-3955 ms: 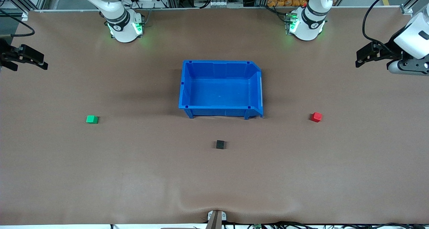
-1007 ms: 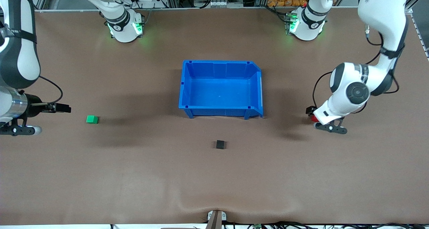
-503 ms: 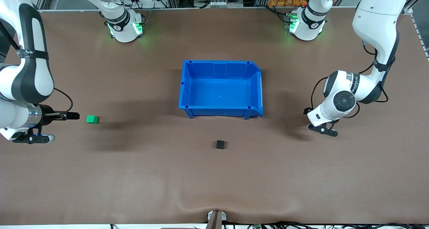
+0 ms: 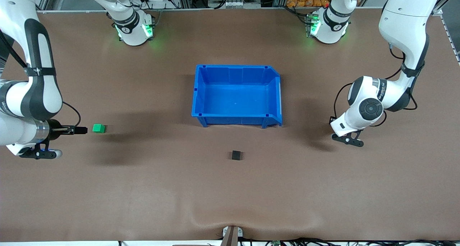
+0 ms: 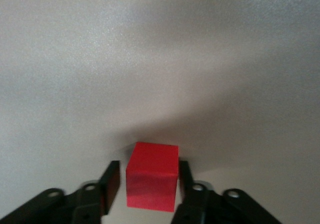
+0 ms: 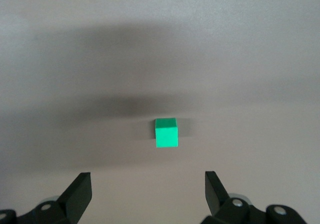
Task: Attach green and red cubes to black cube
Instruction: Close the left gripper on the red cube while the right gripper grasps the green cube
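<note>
Picking up is the step in hand: the red cube [image 5: 152, 176] is between the left gripper [image 5: 148, 185] fingers at table level, while the green cube [image 4: 98, 128], toward the right arm's end, is faced by the right gripper [image 6: 148, 194], fingers apart. Next, closing in on green is called for; the black cube [image 4: 236, 155] waits nearer the camera than the blue bin [image 4: 198, 95].

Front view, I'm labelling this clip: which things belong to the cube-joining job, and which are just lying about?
Job:
green cube, ahead of the open right gripper
red cube, between the left gripper's fingers
black cube

Lying about:
blue bin
</note>
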